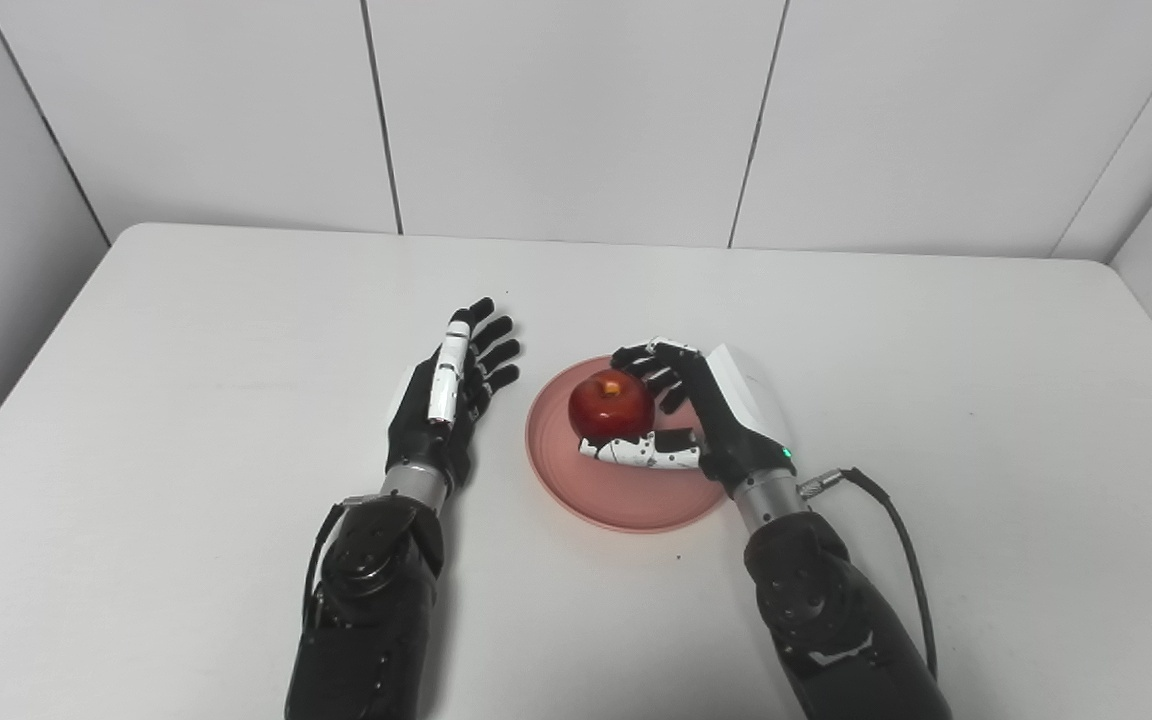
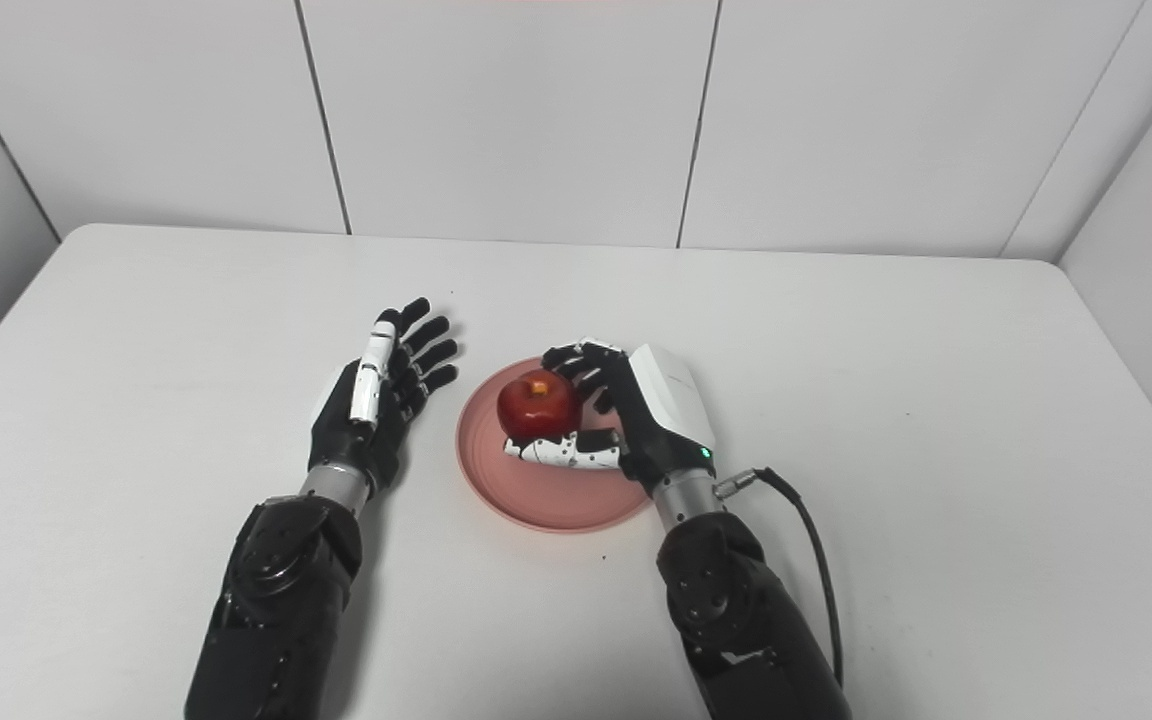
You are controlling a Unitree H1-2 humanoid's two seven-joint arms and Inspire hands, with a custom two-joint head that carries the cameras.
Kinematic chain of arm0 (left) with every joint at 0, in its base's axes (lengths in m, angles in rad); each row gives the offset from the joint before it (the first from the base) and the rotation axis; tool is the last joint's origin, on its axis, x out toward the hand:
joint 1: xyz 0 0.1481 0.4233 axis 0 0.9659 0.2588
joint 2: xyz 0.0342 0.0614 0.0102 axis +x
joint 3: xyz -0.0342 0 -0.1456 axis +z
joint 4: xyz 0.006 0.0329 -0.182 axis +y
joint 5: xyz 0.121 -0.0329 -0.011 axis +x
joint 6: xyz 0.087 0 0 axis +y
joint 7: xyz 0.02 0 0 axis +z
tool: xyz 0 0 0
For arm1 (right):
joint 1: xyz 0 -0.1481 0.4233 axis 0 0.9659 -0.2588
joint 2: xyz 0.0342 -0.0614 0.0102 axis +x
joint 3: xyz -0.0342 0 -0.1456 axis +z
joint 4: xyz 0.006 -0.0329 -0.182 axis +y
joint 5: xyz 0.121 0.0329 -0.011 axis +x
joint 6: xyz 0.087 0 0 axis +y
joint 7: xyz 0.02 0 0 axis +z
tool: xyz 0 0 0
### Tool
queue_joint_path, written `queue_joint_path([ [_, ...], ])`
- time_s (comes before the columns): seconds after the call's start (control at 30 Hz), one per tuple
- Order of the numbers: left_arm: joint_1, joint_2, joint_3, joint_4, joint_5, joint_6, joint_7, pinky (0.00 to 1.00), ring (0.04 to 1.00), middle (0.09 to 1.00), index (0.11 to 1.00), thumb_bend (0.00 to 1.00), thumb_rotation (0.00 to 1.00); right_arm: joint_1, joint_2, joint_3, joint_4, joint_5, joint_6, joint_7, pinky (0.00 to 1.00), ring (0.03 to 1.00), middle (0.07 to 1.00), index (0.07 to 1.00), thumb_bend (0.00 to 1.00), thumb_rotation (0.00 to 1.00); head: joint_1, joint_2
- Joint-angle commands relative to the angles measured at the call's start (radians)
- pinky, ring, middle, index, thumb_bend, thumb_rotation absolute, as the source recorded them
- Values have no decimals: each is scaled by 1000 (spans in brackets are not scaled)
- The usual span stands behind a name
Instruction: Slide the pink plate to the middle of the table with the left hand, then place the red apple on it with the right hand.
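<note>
The pink plate (image 1: 626, 500) lies near the middle of the white table. The red apple (image 1: 611, 403) stands upright on its far half. My right hand (image 1: 711, 415) is over the plate's right side and closed around the apple: the fingers curl behind its right side and the thumb lies along its front base. My left hand (image 1: 448, 395) is open and empty just left of the plate, fingers stretched out and pointing away, apart from the rim. The apple (image 2: 537, 403) and plate (image 2: 556, 505) also show in the right eye view.
The white table (image 1: 186, 400) has rounded far corners and meets panelled walls behind and at both sides. A black cable (image 1: 896, 530) loops from my right wrist over the table to the right of the arm.
</note>
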Motion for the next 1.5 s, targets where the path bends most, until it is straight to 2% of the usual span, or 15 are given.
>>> queue_joint_path([
  [0.0, -26, -2, -4, -22, -6, -9, -8, 859, 865, 887, 884, 401, 1000, -19, 2, -12, -41, 4, -9, -5, 533, 600, 645, 654, 1000, 394, 0, 0],
  [0.23, -25, -2, -4, -24, -6, -11, -9, 856, 865, 886, 883, 403, 1000, -16, 5, -34, -43, 46, -34, -11, 590, 667, 698, 705, 1000, 404, -2, -1],
  [0.4, -26, -4, -3, -22, -3, -7, -4, 850, 861, 881, 878, 401, 1000, -19, -2, -37, -51, 57, -27, -2, 644, 726, 751, 751, 1000, 434, -3, -3],
  [0.5, -26, -3, -5, -19, -2, -10, -6, 851, 861, 881, 878, 401, 1000, -20, -8, -37, -65, 68, -22, 16, 693, 779, 796, 806, 1000, 460, -5, -2],
  [0.7, -24, 0, -8, -20, 0, -10, -8, 850, 859, 879, 877, 408, 1000, -19, -17, -36, -93, 90, -16, 59, 734, 819, 843, 868, 1000, 480, -7, -2],
  [0.8, -24, -1, -7, -19, -1, -8, -8, 854, 860, 883, 880, 403, 1000, -17, -19, -40, -108, 105, -20, 72, 766, 858, 891, 922, 1000, 540, -8, -3],
  [0.9, -24, -1, -7, -18, -1, -12, -8, 851, 856, 879, 876, 402, 1000, -17, -22, -47, -116, 122, -29, 77, 776, 872, 905, 935, 1000, 563, -8, -4],
  [1.1, -23, 1, -8, -20, -2, -11, -11, 849, 857, 878, 875, 404, 1000, -11, -21, -66, -171, 88, 10, 75, 790, 877, 905, 938, 1000, 627, -12, -4],
  [1.47, -26, 5, -7, -16, -2, -6, -13, 860, 859, 882, 880, 407, 1000, 4, -39, -159, -243, 92, 22, 62, 802, 881, 899, 930, 1000, 686, -24, -8],
])
